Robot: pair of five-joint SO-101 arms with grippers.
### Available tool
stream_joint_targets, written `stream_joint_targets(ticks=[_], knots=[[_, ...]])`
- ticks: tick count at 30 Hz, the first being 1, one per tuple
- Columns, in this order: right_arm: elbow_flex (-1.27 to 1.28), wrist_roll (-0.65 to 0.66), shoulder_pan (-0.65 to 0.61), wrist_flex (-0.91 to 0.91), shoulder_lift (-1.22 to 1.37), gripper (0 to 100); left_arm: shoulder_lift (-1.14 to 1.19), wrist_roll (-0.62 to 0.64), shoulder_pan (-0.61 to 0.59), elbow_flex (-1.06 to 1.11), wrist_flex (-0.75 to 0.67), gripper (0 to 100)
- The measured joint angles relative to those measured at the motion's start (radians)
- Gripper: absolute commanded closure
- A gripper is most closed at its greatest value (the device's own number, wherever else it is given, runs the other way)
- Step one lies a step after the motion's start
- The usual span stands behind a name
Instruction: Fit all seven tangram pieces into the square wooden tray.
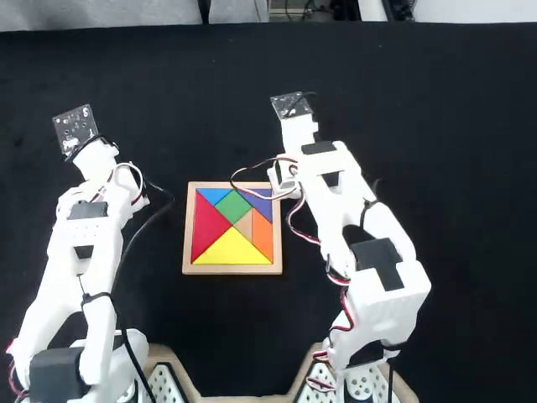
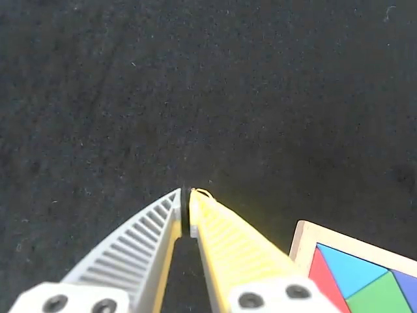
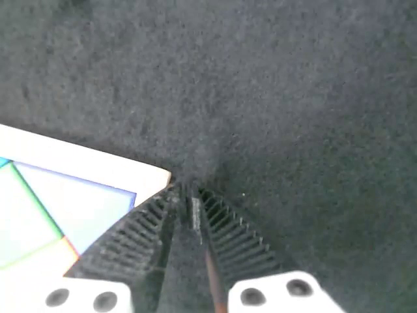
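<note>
Pincer check: left pincer [image 2: 186, 193] and right pincer [image 3: 189, 193] are both closed up tight with nothing in them, and the puzzle's sitting in the square wooden tray [image 1: 232, 269].
Left one is over bare black tabletop [image 1: 436, 126], off to the side of the tray. Right one has its tips just beside a tray corner. All seven tangram pieces [image 1: 233, 246] lie flat inside, filling the square: red, yellow, blue, green, purple, orange, tan.

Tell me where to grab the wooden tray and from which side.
Take the square wooden tray by its right border, probably coming low from the right. It lies flat on the black cloth and the tangram pieces fill it, so only the outer frame is free. The right gripper, shut now, sits by its far right corner.
</note>
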Motion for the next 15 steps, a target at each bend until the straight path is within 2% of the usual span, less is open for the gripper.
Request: stream_joint_targets(ticks=[15], knots=[[0.0,0.0,-0.002,-0.035,0.0,98.7,0.0,0.0,0.0,0.0,0.0,97]])
